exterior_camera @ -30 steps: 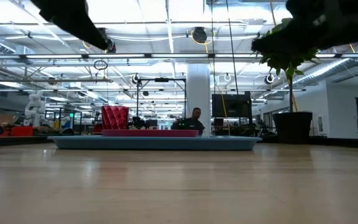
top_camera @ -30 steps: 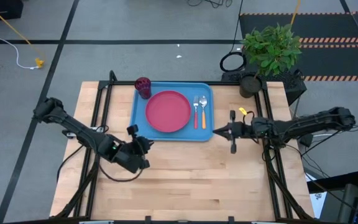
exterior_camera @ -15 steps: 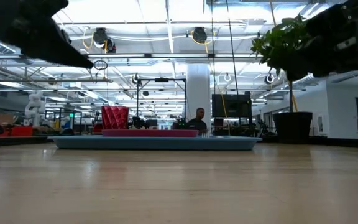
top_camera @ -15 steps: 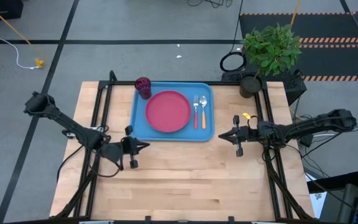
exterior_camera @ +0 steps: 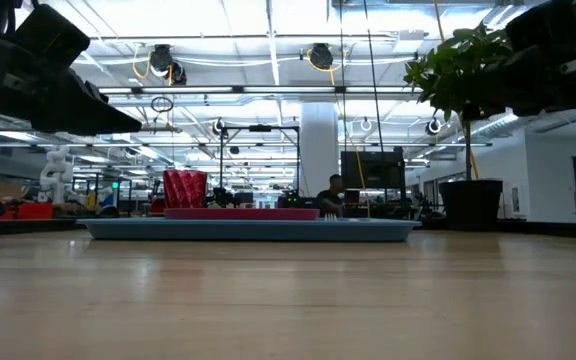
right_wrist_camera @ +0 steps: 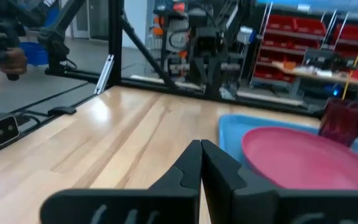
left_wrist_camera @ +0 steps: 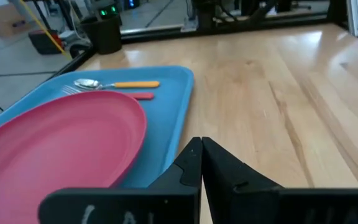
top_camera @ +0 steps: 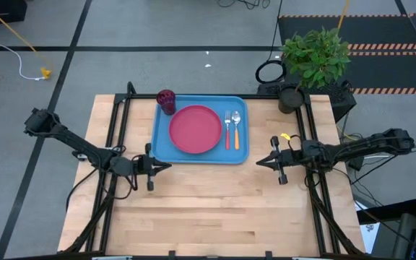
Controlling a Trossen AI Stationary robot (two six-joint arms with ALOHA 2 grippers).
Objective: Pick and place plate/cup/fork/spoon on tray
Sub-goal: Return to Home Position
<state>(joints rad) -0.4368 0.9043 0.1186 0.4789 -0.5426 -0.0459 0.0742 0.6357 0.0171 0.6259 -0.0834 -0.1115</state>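
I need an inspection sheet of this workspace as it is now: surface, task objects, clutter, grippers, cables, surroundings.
Surface: wooden table, bare in front of the tray.
Task objects: plate, fork and spoon lie in the blue tray; the cup stands upright in its far left corner.
Clutter: nothing seen.
Grippers: left gripper and right gripper shut, empty, beside the tray.
Cables: white cable on the floor.
Surroundings: potted plant at the far right corner; a person in the room behind.
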